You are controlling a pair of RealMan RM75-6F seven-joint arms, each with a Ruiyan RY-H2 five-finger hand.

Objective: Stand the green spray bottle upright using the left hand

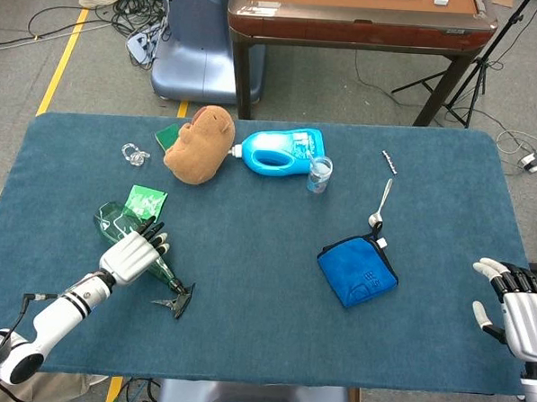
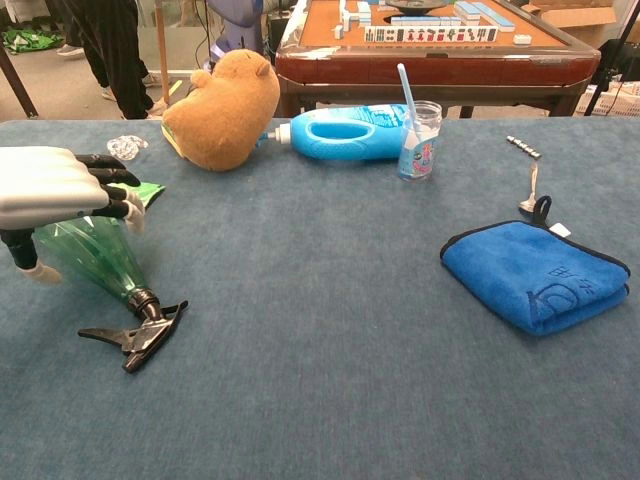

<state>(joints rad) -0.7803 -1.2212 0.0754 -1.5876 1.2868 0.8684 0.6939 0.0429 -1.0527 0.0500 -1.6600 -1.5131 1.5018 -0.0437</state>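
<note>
The left hand (image 1: pixel 134 254) sits at the lower left of the head view, fingers extended and apart, positioned over the body of the green spray bottle (image 1: pixel 133 243); no grip is visible, and contact cannot be confirmed. The bottle lies on its side on the bench (image 1: pixel 261 345), black trigger head (image 1: pixel 177 298) pointing toward the lower edge. The right hand (image 1: pixel 522 313), at the lower right, is spread and holds nothing.
</note>
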